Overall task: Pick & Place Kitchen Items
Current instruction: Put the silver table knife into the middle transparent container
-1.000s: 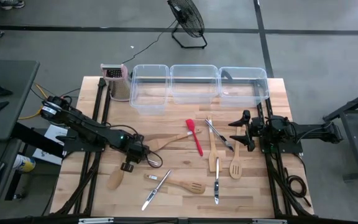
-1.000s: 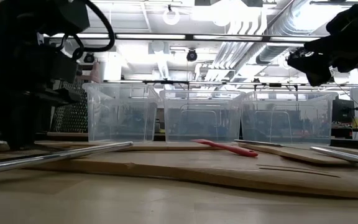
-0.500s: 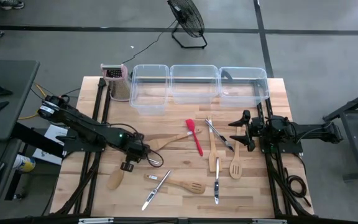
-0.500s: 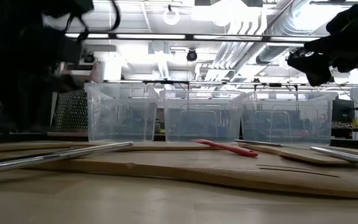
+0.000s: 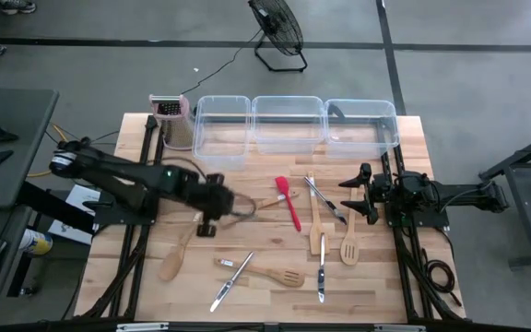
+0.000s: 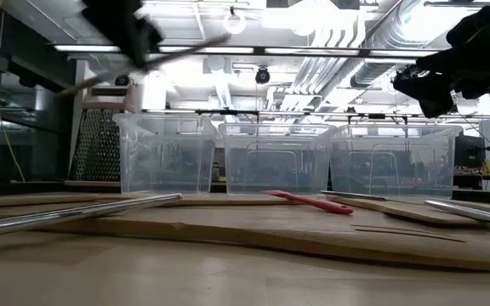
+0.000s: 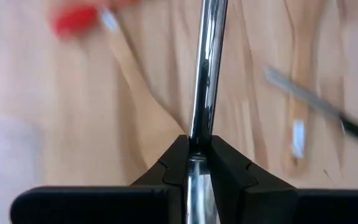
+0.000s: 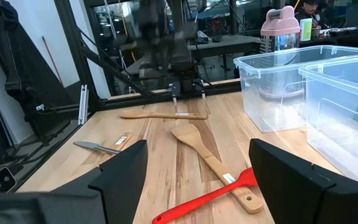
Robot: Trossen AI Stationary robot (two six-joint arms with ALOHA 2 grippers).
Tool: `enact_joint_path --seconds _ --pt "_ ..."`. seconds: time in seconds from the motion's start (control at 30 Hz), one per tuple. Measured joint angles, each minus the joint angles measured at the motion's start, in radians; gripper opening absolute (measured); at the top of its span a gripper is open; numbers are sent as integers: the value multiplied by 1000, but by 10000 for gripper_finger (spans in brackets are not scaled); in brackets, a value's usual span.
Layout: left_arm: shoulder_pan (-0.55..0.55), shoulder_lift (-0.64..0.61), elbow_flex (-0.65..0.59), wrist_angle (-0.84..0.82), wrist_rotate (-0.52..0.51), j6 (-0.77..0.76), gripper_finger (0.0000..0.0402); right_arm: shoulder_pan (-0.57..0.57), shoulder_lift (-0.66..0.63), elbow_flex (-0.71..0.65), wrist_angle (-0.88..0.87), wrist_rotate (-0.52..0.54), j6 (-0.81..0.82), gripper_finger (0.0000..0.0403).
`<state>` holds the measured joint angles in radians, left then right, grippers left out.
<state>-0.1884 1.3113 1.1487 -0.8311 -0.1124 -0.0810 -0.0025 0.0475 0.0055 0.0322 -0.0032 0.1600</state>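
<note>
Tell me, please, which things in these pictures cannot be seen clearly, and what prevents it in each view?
- Held metal utensil: left wrist view, the shut left gripper covers a middle part and the picture's edges cut both ends, so its kind is unclear.
- Left gripper: low view, motion blur smears it.
- Box grater: low view, the left clear tub covers one side.
- Red spatula: left wrist view, blurred, cut by the edge.

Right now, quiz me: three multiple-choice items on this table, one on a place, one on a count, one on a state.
1. The red spatula lies: A in a tub; B on the table; C on the floor.
2. Clear tubs: A two; B four; C three.
3. The left gripper is: A shut on a metal utensil; B open; C shut on a wooden spoon.
B, it lies on the wood before the tubs; C, three stand in a row; A, its fingers clamp a silvery shaft.
</note>
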Motion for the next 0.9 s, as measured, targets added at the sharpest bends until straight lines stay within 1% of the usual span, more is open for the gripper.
enact_joint_path --seconds 0.2,0.33,0.43,0.5,0.63,0.73,0.9 --pt "126 0 146 57 -77 133 38 0 0 0 0 0 0 275" --pt "227 31 207 114 -85 234 38 0 0 0 0 0 0 275" --pt "299 67 241 188 -85 313 38 0 0 0 0 0 0 275" --pt "343 94 257 232 -72 352 38 0 0 0 0 0 0 275" --pt "417 152 278 324 -6 392 38 0 0 0 0 0 0 275" --pt "460 195 284 443 27 397 38 0 0 0 0 0 0 275" --pt "524 266 287 598 17 391 38 0 0 0 0 0 0 275"
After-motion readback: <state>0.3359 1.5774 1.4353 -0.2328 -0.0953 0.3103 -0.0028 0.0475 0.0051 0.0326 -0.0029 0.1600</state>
